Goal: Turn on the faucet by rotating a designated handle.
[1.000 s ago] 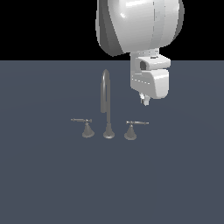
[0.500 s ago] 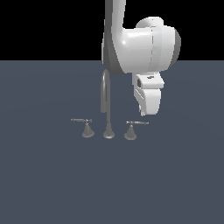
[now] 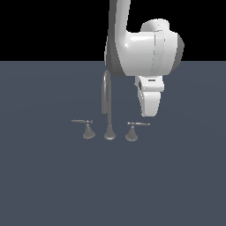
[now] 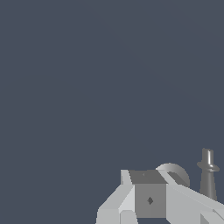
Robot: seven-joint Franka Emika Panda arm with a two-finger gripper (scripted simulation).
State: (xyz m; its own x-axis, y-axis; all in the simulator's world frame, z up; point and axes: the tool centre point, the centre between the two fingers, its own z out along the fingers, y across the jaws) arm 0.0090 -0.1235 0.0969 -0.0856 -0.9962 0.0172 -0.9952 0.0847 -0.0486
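The grey faucet stands mid-scene with its tall gooseneck spout (image 3: 106, 103) between two small lever handles. The handle (image 3: 132, 131) is on the exterior view's right of the spout, and its thin lever points right. Its twin (image 3: 88, 130) has a lever pointing left. My gripper (image 3: 149, 114) hangs from the white hand just above and to the right of the handle, apart from the lever. In the wrist view the fingers (image 4: 148, 192) sit together with nothing between them. Beyond them are the round base (image 4: 174, 169) and lever of one handle (image 4: 208, 175); I cannot tell which.
The faucet set rests on a plain dark blue-grey floor (image 3: 53, 185). The arm's bulky white link (image 3: 145, 53) hangs over the spout's upper right and nearly touches the top of its arch.
The hand has come down toward the right handle. The arm's big white link has swung lower over the spout. The faucet's levers have not moved.
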